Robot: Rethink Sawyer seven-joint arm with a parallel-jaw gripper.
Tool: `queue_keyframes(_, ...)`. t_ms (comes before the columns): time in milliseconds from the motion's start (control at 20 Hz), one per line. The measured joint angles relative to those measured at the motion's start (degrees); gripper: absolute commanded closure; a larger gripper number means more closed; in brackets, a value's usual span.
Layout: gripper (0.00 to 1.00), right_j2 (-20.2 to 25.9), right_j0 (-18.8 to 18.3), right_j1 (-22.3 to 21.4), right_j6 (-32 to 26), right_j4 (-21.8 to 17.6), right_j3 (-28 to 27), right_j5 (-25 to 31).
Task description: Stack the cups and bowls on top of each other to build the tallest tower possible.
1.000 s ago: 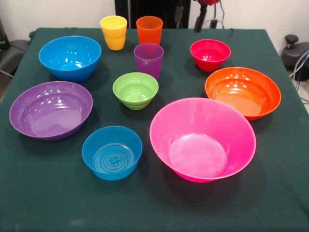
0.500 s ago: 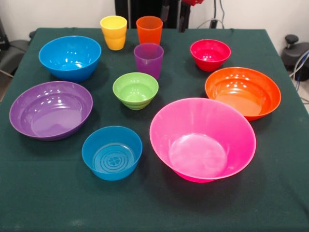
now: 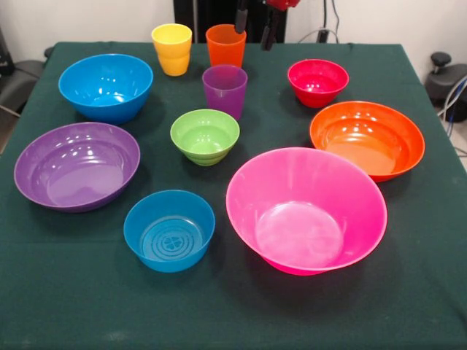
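Surface: dark green tablecloth point(image 3: 66, 292) covering the table, a pale wall standing behind it.
Far left, middle row: mid-sized purple bowl point(image 3: 76, 165) sitting upright, mouth up.
Left, back row: mid-sized blue bowl point(image 3: 106, 87) resting just behind the purple bowl, apart from it.
Left of centre, front row: small blue bowl point(image 3: 169, 230) sitting upright, ring pattern showing on its floor.
Back row, left of centre: yellow cup point(image 3: 172, 49) standing upright near the table's far edge.
Centre: small green bowl point(image 3: 205, 135) sitting between the small blue bowl and the purple cup.
Centre, behind green bowl: translucent purple cup point(image 3: 225, 90) standing upright, near the green bowl.
Back row, centre: orange cup point(image 3: 225, 45) standing beside the yellow cup, just behind the purple cup.
Tool: gripper point(image 3: 255, 27) hanging at the top edge, just right of the orange cup, its two dark fingers parted and holding nothing.
Right of centre, front: large pink bowl point(image 3: 306, 210) sitting upright.
Right, back: small red bowl point(image 3: 317, 82) sitting upright.
Far right: mid-sized orange bowl point(image 3: 367, 139) lying between red bowl and pink bowl.
Stacking: every cup and bowl sitting singly on the cloth.
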Motion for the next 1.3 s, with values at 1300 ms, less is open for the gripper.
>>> queue_keyframes(1300, 0.0, -0.4, -3.9, 2.1, 0.0, 0.0, -3.1, 0.0)
